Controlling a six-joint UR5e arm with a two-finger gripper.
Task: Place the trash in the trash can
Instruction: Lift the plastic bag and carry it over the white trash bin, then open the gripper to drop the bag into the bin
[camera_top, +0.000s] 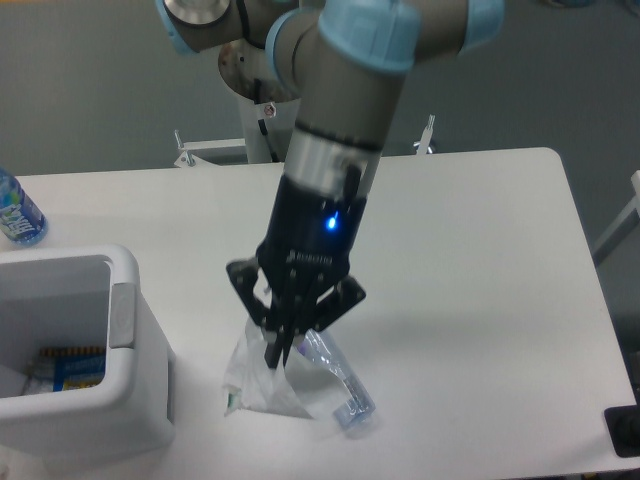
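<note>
Single fixed view of the table. We see the gripper pointing down, its fingers drawn together on the top of the wrinkly plastic piece, which hangs from them as a crumpled translucent sheet; whether its lower edge touches the table we cannot tell. Just beside and partly behind it lies the clear bottle, flat on the table, long axis running from under the tool toward the near right; its label is hidden here. The trash can stands at the left, well apart from the held piece, its opening facing up and some items already lying inside. The relation that matters, in our judgement: the can lies directly to the left of the tool, and the hanging sheet is already lifted about clear of its thick rim, so we expect a leftward carry next. Bare tabletop lies between tool and can. The near table edge runs close below the sheet, while open surface extends to the right and rear. A blue-labelled bottle stands at the far left edge, beyond the can and off the likely path
</note>
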